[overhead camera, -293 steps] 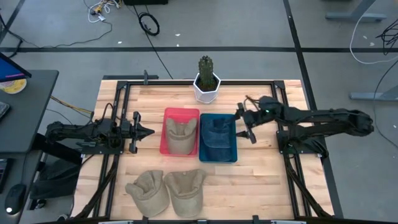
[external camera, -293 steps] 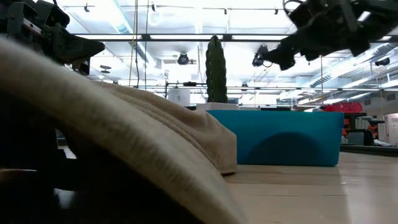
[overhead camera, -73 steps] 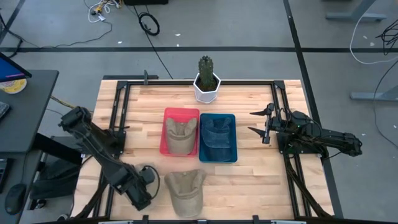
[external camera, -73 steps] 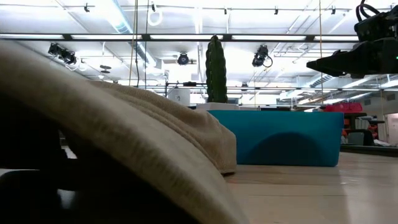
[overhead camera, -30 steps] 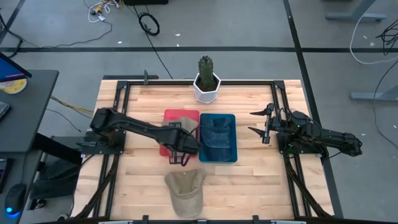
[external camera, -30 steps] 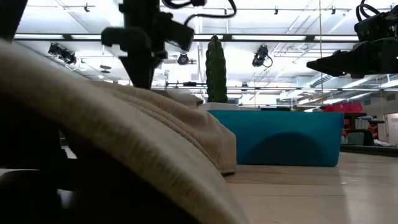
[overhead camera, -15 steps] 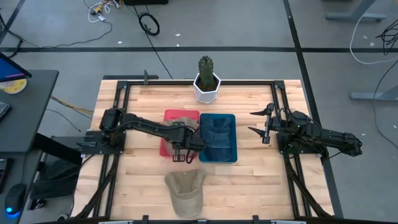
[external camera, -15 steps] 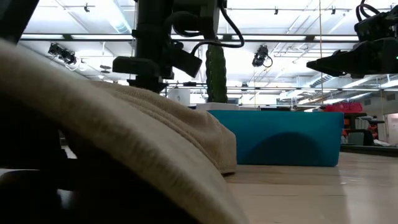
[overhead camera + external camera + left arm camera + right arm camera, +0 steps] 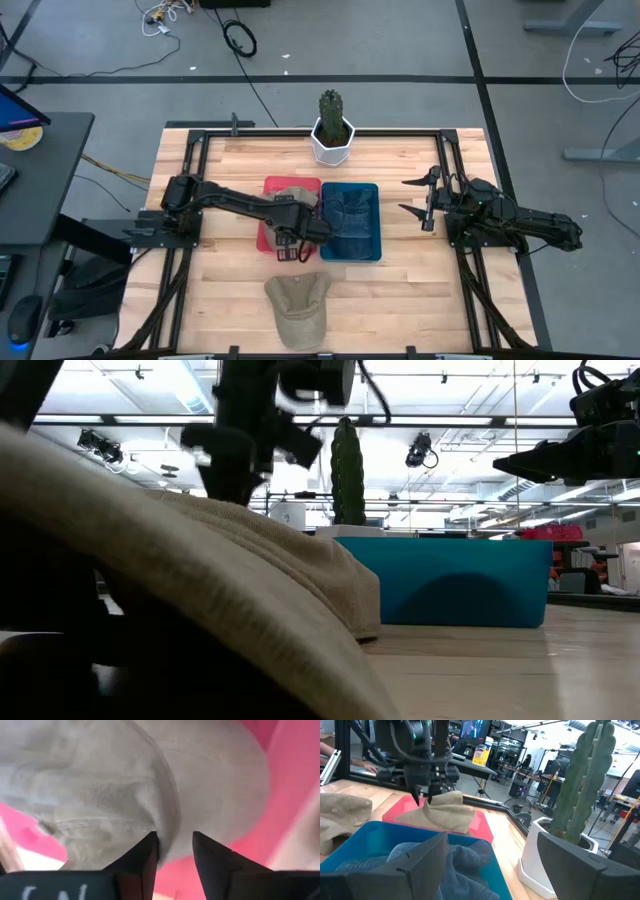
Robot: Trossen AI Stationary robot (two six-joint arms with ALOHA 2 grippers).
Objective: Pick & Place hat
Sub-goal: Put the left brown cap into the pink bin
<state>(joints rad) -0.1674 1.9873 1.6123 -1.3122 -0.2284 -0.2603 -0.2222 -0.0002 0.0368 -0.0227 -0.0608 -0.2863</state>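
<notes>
A khaki hat (image 9: pixel 290 201) lies in the red bin (image 9: pixel 268 236), let go by the left gripper (image 9: pixel 293 243), whose fingers are parted and opening just above its cloth — the left wrist view shows the fabric bunched right at the fingertips, with the bin's red floor beneath. In the right wrist view the hat lies below that gripper in the red bin, its brim sagging toward the bin's rim. Just beside the red bin stands the blue bin (image 9: pixel 351 249), holding a denim hat (image 9: pixel 349 212); beyond both, at the tabletop's far edge, sits a cactus (image 9: pixel 331 108) in a white pot (image 9: pixel 331 148). On the near side of the red bin a second khaki hat (image 9: pixel 298 305) lies on the tabletop (image 9: pixel 420 280). The right gripper (image 9: pixel 421 200) waits well clear of the blue bin, fingers spread and empty. The left gripper no longer holds the hat.
</notes>
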